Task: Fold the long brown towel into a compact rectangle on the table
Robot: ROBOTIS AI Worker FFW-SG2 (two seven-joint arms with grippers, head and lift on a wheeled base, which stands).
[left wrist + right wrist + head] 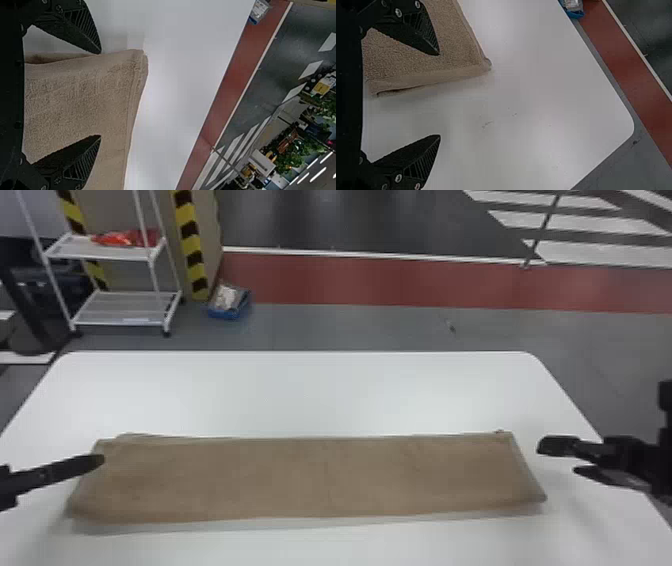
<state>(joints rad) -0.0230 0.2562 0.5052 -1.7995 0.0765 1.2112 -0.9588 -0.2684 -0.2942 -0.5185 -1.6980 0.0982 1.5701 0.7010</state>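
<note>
Though both are cropped, the left hand (pixel 75 467) and right hand (pixel 557 458) gape, seemingly clear of the towel (pixel 310 477).

- Left gripper (pixel 70 469): enters head view at left edge, pointing inward; black fingers (pixel 77 29) spread wide.
- Right gripper (pixel 559 459): enters at right edge, pointing inward; fingers (pixel 415 33) likewise spread, tips apart.
- Spacing: both grippers well apart.

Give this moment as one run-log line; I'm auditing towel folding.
brown towel: long flat strip on table | left jaws: open at left end | right jaws: open at right end | grip: none | compact fold: not yet
</note>
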